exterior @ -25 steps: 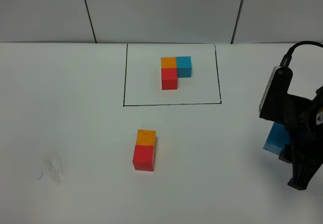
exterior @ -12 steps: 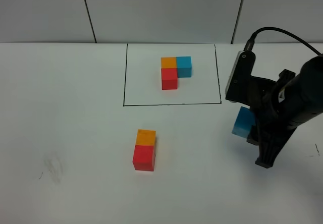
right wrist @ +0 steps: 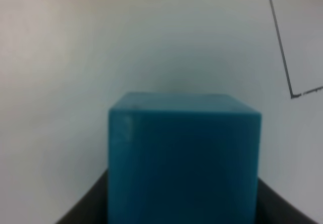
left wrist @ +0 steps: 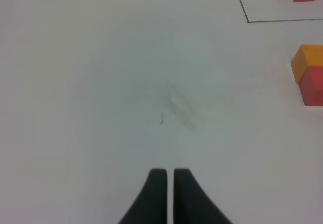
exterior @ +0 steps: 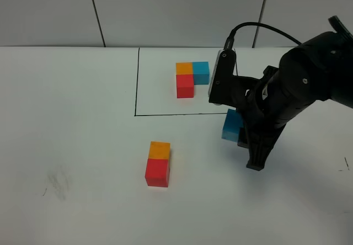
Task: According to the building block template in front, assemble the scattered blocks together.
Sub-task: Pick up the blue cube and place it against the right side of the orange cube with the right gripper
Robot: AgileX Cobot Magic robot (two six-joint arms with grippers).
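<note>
Right gripper (exterior: 238, 136) is up off the table (exterior: 71, 123) with the teal-blue cube (exterior: 232, 125) clamped between its jaws, and the wrist camera is nearly filled by that cube (right wrist: 184, 158), dark jaw edges showing low on either side of it. It hangs just outside the near right corner of the black drawn rectangle (exterior: 135, 85). Inside that frame, up and to the left of the gripper, sits the template trio (exterior: 190, 78): orange and blue side by side, red joined under the orange. Further left of the gripper and nearer the camera, the loose orange cube (exterior: 160, 150) and red cube (exterior: 158, 171) lie touching in a short line, orange on the far side, well apart from the held cube. Left gripper (left wrist: 165, 178) is out of the overhead shot; its own camera shows the two fingers pressed together, nothing between them, above bare table with a faint smudge (left wrist: 179, 108) ahead and the orange and red pair at the edge of its view
</note>
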